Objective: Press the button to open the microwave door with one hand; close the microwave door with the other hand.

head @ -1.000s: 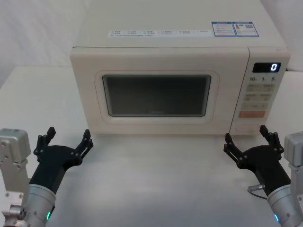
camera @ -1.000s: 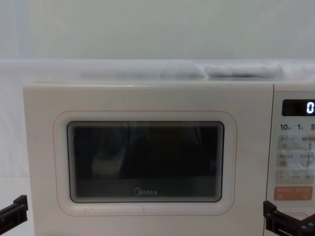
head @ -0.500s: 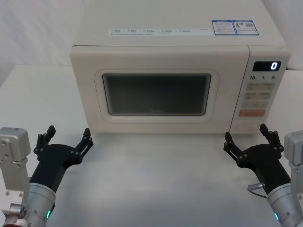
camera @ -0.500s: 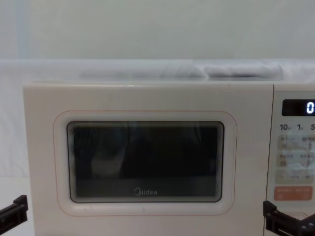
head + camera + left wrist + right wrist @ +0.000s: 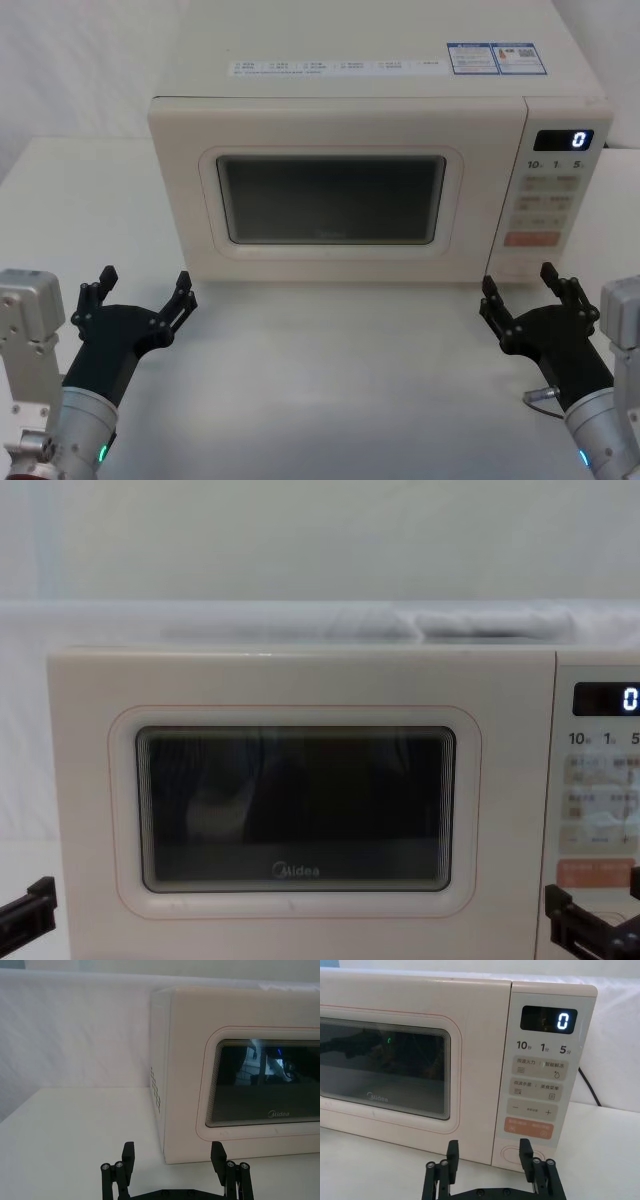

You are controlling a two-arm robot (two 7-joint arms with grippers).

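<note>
Microwave (image 5: 380, 180) standing on a white tabletop (image 5: 330, 380), its door (image 5: 335, 190) shut flush with the body and the "Midea" logo low on the dark window. Control panel (image 5: 540, 1070) to the right of the door, display reading 0, with the orange key (image 5: 530, 1127) near its foot and the wide cream button (image 5: 511, 1154) just below that key, at the panel's bottom edge. Right gripper (image 5: 528, 302) low in front of the microwave's right end, short of the panel, fingers spread apart and empty; in the right wrist view the button lies between its fingertips, not touched. Left gripper (image 5: 140, 300) low in front of the microwave's left front corner, clear of it, fingers likewise apart and empty
</note>
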